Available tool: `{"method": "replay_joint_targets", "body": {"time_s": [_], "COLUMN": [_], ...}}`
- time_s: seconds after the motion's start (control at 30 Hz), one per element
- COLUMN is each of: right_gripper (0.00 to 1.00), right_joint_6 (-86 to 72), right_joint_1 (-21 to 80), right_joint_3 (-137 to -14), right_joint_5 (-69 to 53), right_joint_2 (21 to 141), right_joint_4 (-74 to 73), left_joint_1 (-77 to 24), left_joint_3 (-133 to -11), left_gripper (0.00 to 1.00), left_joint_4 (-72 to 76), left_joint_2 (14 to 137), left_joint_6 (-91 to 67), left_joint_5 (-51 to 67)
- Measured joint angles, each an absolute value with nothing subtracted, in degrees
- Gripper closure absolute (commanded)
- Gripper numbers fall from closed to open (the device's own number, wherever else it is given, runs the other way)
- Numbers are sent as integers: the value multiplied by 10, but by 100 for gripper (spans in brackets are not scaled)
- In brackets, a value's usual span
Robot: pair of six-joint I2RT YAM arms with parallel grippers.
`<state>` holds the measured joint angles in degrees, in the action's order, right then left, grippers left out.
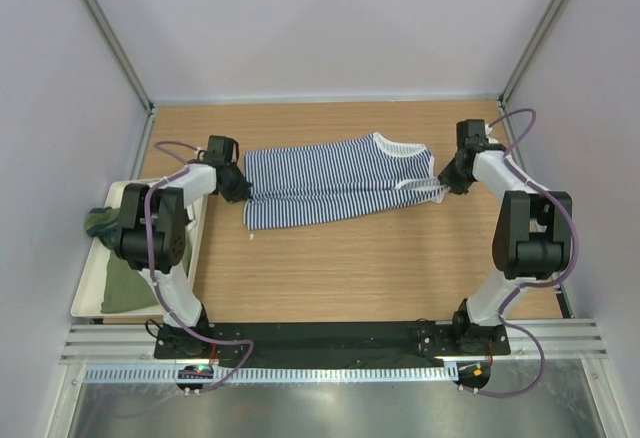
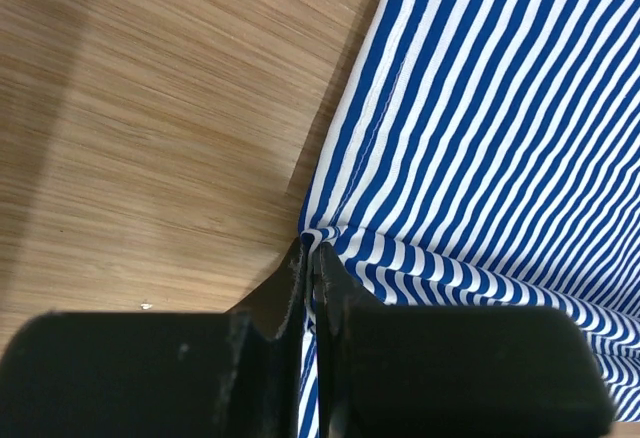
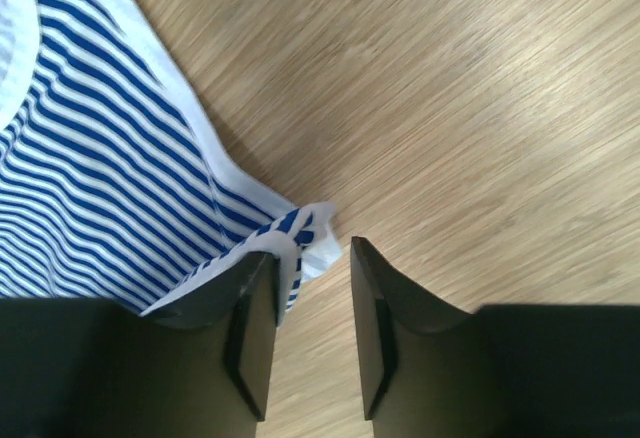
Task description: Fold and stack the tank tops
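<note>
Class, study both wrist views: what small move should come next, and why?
Probably close the right gripper: its jaws stand apart with a strap corner of the striped top partly between them, while the left gripper is shut on its hem.

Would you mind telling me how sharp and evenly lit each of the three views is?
Top external: even, soft light, the striped tank top sharp, little shadow. Left wrist: stripes crisp, a broad soft shadow across the table at left. Right wrist: wood grain smeared, a brighter patch at upper right.
</note>
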<state>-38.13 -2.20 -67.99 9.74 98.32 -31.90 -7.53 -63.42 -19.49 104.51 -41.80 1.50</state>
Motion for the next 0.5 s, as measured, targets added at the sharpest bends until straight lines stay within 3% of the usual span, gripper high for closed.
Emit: {"method": "replay_joint_targets", "body": {"time_s": [0.17, 0.2, 0.27, 0.3, 0.33, 0.5], "right_gripper": [46, 37, 31, 18, 15, 14], "right_joint_6": [-379, -379, -381, -380, -382, -377], "right_joint_1": [-42, -44, -47, -47, -48, -47], "right_joint_3": [-680, -680, -684, -688, -691, -694], "right_joint_5": [88, 86, 86, 86, 86, 64], "right_joint_2": [1001, 1006, 1014, 1018, 1022, 1035], "right_joint_4": [-313, -312, -313, -313, -312, -302], "left_joint_1": [-75, -75, -75, -75, -75, -76], "left_joint_3": [-640, -640, -641, -642, -643, -644], "left_gripper": [83, 81, 73, 70, 64, 55], "left_joint_4": [-196, -195, -195, -195, -195, -187], "left_joint_2": [1049, 1049, 1049, 1049, 1049, 1048], "left_joint_6": [-416, -415, -415, -414, -414, -414], "left_joint_5": [14, 15, 15, 17, 17, 34]}}
